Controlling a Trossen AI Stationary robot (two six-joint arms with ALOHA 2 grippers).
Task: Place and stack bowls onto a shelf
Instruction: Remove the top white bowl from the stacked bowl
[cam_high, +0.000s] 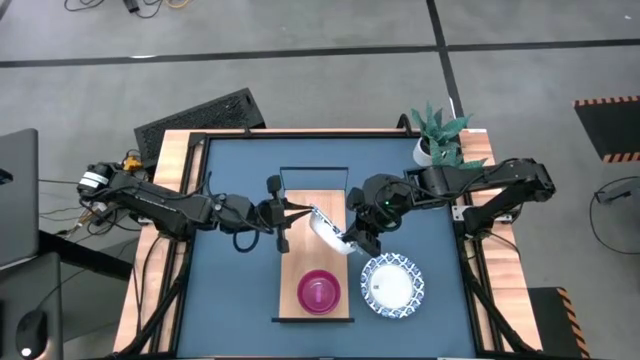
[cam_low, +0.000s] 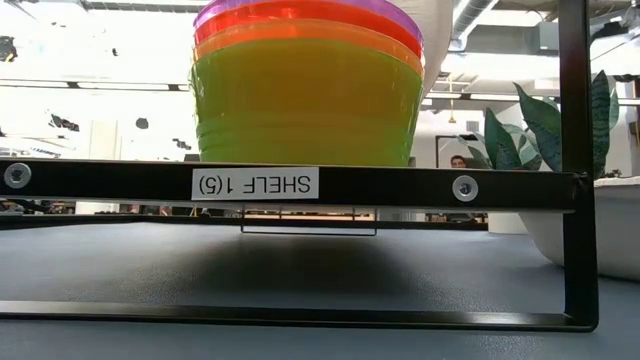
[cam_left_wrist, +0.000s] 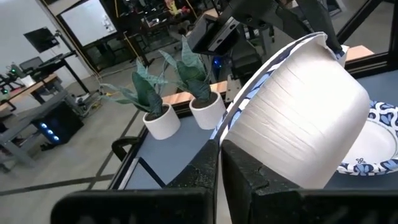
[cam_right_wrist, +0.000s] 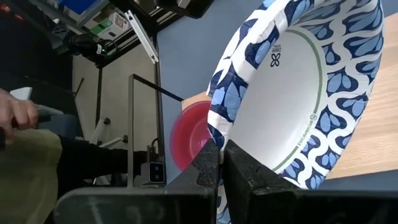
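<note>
While both sets of jaws pinch the same white dish (cam_high: 328, 230), you have it hanging tilted on edge over the middle of the shelf (cam_high: 300, 205), between the two arms. Your right gripper (cam_right_wrist: 219, 163) is clamped shut on the blue-patterned rim, one finger inside the bowl and one outside. Your left gripper (cam_left_wrist: 219, 163) is also closed right down on the rim at the opposite side, the ribbed white underside bulging just beyond its fingers.

Judging by the thin fluted wall, this looks like a light paper dish: it should flex and crease if squeezed or pulled two ways at once. Take it by the rim only. A second dish (cam_high: 392, 284) lies on the desk, and the stack of coloured bowls (cam_high: 319, 291) sits on the shelf
</note>
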